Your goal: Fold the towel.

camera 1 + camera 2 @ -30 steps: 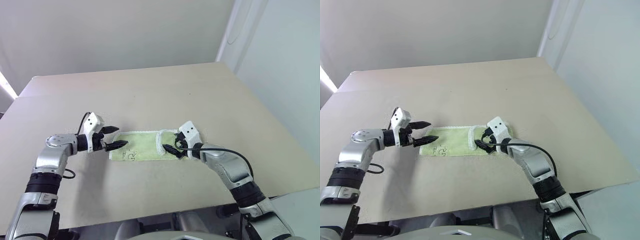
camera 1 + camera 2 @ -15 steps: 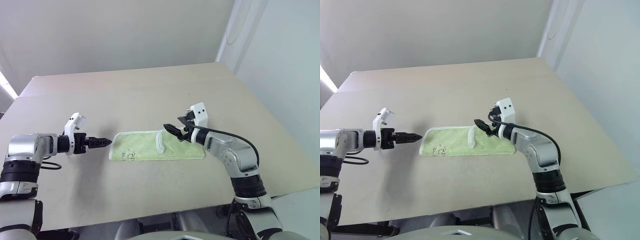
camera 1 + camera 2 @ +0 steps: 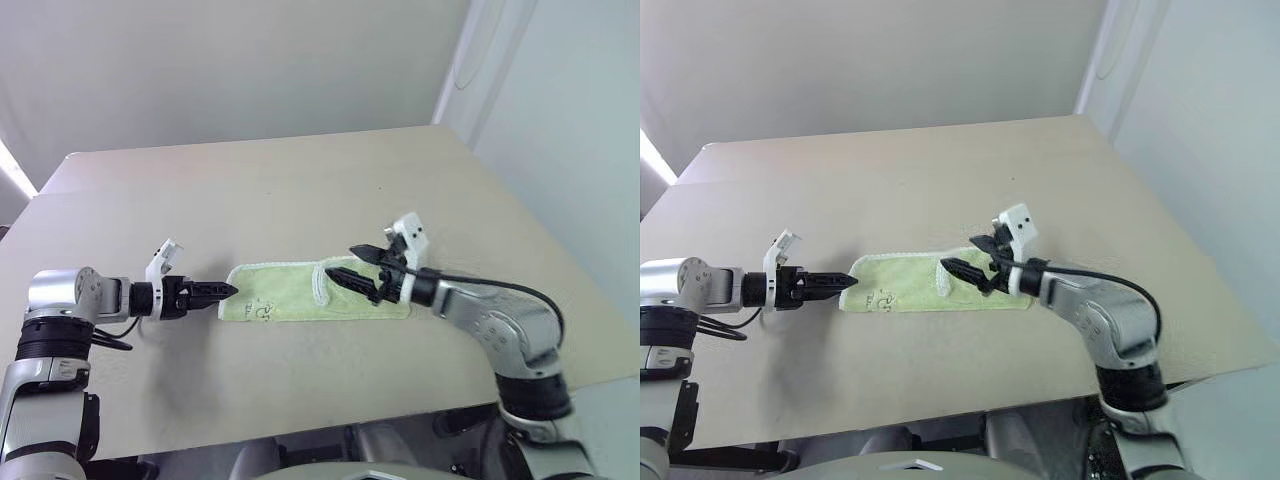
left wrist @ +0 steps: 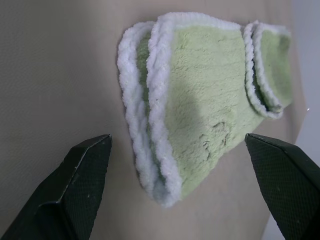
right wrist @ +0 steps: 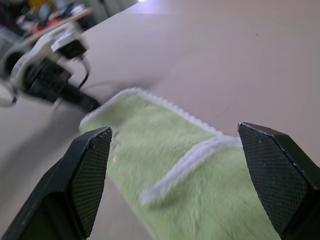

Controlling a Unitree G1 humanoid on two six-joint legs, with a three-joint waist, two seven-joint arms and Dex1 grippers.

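**A bare test room, by the look of it**

From my seat this reads as a lab or test space, not a home. I see one large plain beige worktop (image 3: 300, 190) with a seam line running near its far left corner, pushed close to blank off-white walls (image 3: 230, 70). Past the far right corner stands a pale panel or partition (image 3: 560, 110). In the right wrist view, blurred clutter (image 5: 35, 15) sits beyond the worktop's edge.

beige table (image 3: 300, 180), folded yellow-green towel (image 3: 285, 297) lying flat near its front
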